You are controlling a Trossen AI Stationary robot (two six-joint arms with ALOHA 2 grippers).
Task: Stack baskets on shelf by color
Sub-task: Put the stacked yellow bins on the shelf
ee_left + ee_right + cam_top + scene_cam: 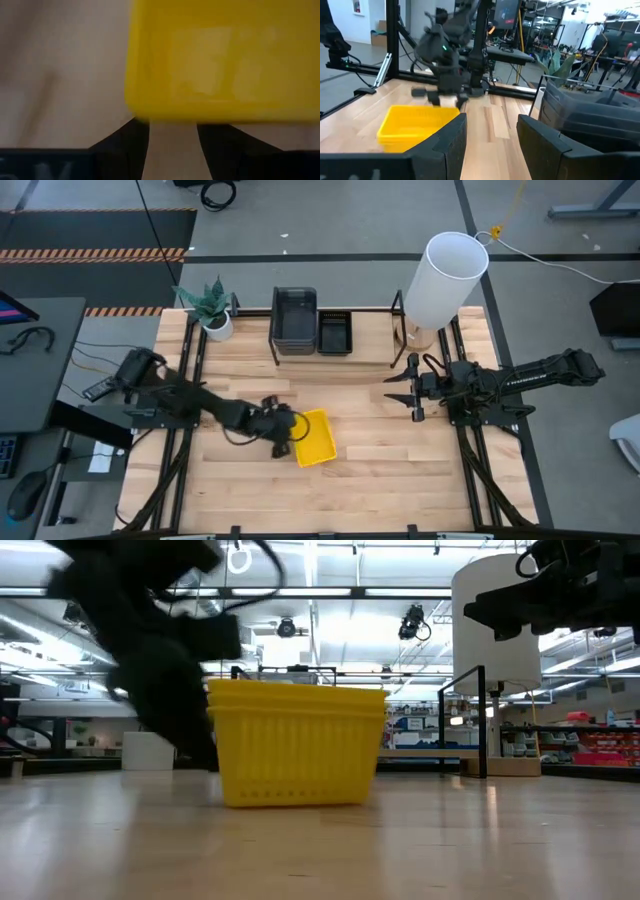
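The left gripper (284,427), fingers spread apart, sits at the nine o'clock rim of the bright yellow ribbed plastic baskets (316,437); whether it touches is unclear. Bare wooden planking lies open all round. At twelve o'clock, dark grey plastic baskets (294,317) occupy the black tube shelf (395,308). The right gripper (408,388) waits at three o'clock, fingers parted.

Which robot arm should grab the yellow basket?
Probably the left. Its end effector is open right at the yellow basket, while the right end effector hangs open farther away, near the shelf.
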